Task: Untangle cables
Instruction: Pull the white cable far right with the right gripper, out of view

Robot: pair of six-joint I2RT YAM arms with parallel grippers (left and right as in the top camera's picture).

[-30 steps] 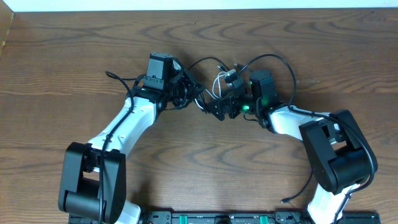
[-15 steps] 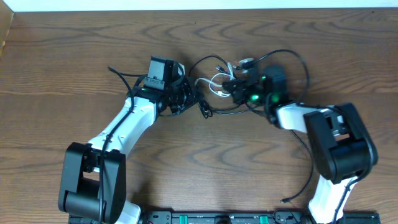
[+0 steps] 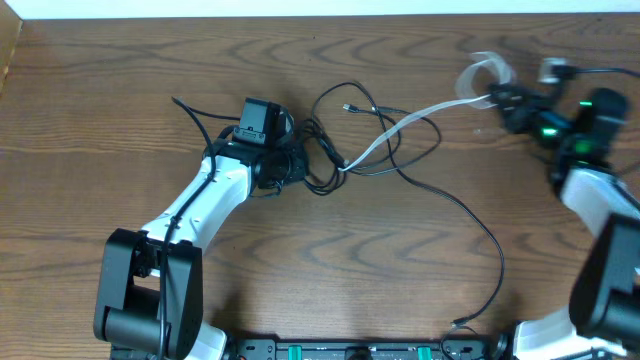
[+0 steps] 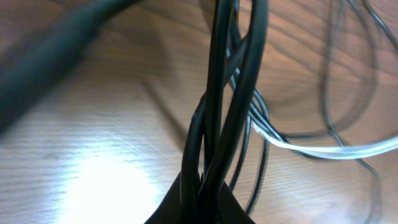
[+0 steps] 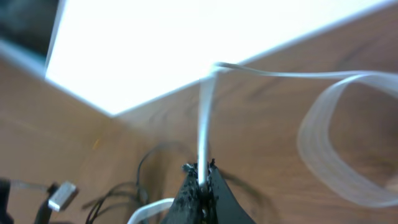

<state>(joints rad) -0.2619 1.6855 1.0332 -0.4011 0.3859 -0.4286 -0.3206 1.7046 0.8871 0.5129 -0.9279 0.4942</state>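
Wood-grain brown fills the table (image 3: 120,90) as your two arms hold a tangle from opposite ends. Your left gripper (image 4: 203,198) is clamped tight on a bunch of black cables (image 4: 217,112), which rise from between its fingers in the left wrist view and fan out into loose loops over the boards. From overhead, that bunch sits just left of the table's centre with its loops spreading to the right. One long black strand trails toward the near edge and ends in a small plug (image 3: 458,322). Your right gripper (image 5: 201,186), far out at the table's right rear, is pinched shut on the white cable (image 5: 205,118). In the right wrist view the cord stands straight up out of the fingertips, then bends over and curls into a wide, blurred loop off to one side. Overhead, the white cable runs in a nearly straight line from the black knot beside the left gripper across to the right gripper, crossing the black loops on the way. A grey connector (image 5: 61,194) shows low in the right wrist view, too blurred to say which cord it belongs to.
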